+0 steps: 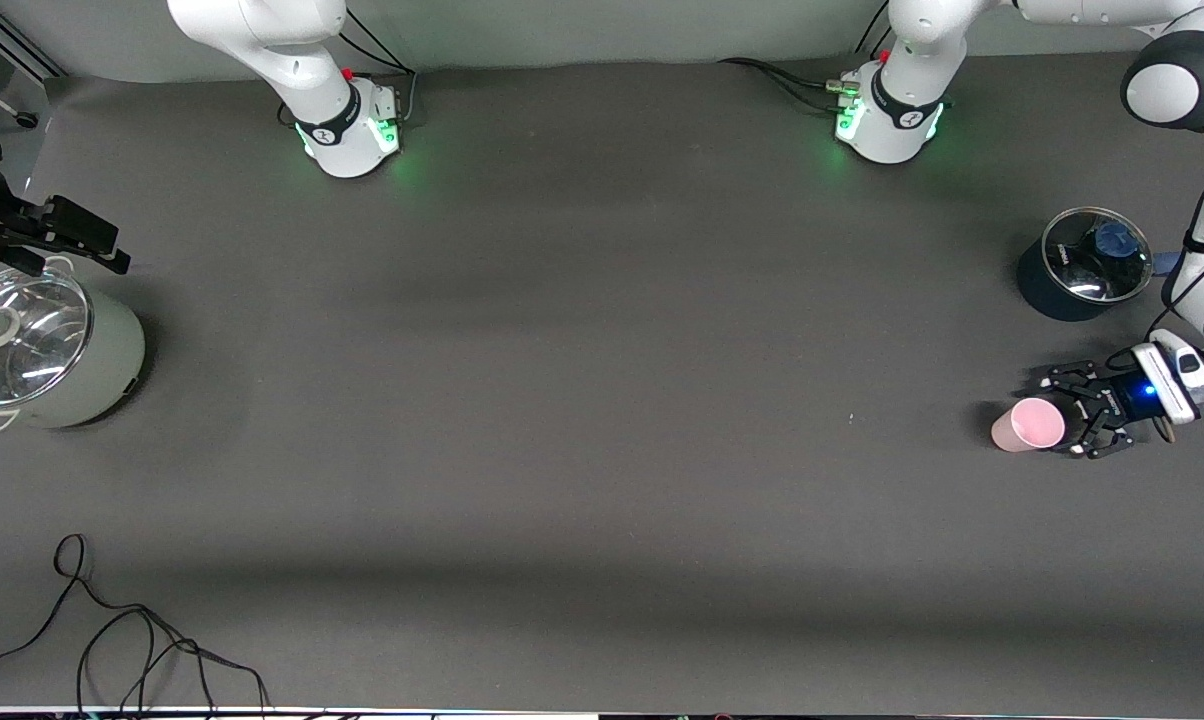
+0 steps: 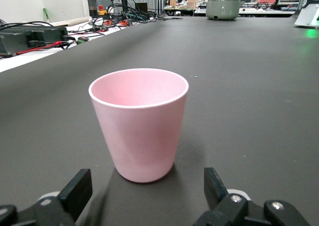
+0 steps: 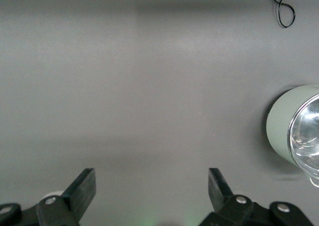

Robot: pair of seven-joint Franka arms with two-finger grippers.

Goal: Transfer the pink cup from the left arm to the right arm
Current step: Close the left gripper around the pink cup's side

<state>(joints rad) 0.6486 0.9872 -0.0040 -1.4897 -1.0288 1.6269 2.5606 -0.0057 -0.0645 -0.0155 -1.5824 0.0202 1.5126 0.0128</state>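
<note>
A: Where do we find the pink cup (image 1: 1028, 424)?

B: Upright on the table (image 1: 602, 400), near the edge at the left arm's end. The left end effector (image 1: 1070, 412) sits low just beside it, fingers (image 2: 76, 190) spread, cup not yet gripped.

A: And the right end effector (image 1: 87, 240)?

B: We see it waiting with fingers (image 3: 83, 186) spread over the table beside the grey-green pot (image 1: 42, 345). A dark lidded pot (image 1: 1082, 262) stands nearer the bases than the cup.

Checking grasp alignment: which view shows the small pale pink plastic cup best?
Left wrist view: the small pale pink plastic cup stands upright on the table, filling the frame just ahead of the open left gripper. Front view shows it small, seen from above. Right wrist view does not show it.
</note>
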